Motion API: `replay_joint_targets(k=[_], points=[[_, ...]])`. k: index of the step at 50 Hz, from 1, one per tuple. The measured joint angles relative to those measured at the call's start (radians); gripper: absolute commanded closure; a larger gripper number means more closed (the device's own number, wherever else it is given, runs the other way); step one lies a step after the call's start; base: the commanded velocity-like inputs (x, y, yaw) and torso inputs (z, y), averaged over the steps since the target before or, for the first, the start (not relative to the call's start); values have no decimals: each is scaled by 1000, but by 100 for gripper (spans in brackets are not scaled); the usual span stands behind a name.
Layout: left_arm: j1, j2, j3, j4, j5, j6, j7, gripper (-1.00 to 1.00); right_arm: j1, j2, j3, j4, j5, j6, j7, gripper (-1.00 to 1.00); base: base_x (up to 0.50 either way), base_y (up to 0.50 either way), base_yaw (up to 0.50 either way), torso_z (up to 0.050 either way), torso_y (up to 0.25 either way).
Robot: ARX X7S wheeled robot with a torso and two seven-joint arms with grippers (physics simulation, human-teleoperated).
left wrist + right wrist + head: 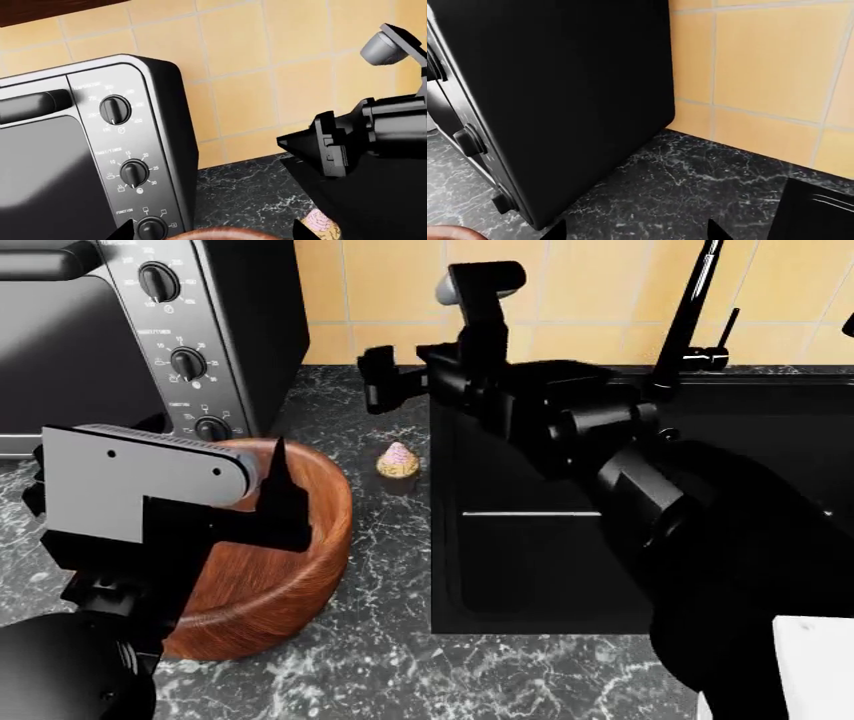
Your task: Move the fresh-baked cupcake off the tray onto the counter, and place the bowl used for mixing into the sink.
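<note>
Two task things remain in sight: the cupcake (pixel 398 461) stands on the dark counter (pixel 400 660) between the bowl (pixel 274 570) and the sink (pixel 587 540), no tray in view, and the bowl sits in front of the oven (pixel 120 330), not yet in the sink. The bowl looks thick-walled, stiff and fairly heavy, so a pinch over its rim, one finger inside and one outside, seems the soundest hold; its smooth wood may slip. The cupcake looks light and soft on top, best taken by the ribbed wrapper. The left gripper (pixel 274 490) hovers at the bowl's rim, its fingers apparently parted and holding nothing. The right gripper (pixel 378 380) hangs above the counter behind the cupcake, spread and empty. Only the head view shows both things together; the left wrist view catches just a sliver of each, the right wrist view mostly the oven's side.
</note>
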Motion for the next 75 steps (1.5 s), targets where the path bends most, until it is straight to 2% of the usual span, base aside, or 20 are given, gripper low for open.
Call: replay_joint_targets(k=[6, 26, 42, 49, 54, 75], points=[[-7, 1, 3, 0, -4, -2, -2, -100, 18, 89, -6, -175, 30, -18, 92, -100, 0, 0, 0, 0, 0], [-25, -5, -5, 12, -29, -1, -16, -100, 78, 580, 10, -1134, 110, 7, 662, -100, 0, 0, 0, 0, 0], [-63, -14, -13, 26, -84, -18, -47, -100, 36, 890, 64, -1667, 100, -94, 986, -100, 0, 0, 0, 0, 0], [-87, -21, -12, 37, -132, -35, -76, -100, -4, 985, 75, -1807, 66, -146, 1065, -100, 0, 0, 0, 0, 0], [-124, -34, -7, 45, -227, -54, -126, -100, -36, 1028, 77, -1864, 37, -181, 1093, -100, 0, 0, 0, 0, 0], [-262, -43, 126, 18, -650, -90, -346, -100, -107, 1109, 78, -1953, -31, -244, 1125, -100, 0, 0, 0, 0, 0]])
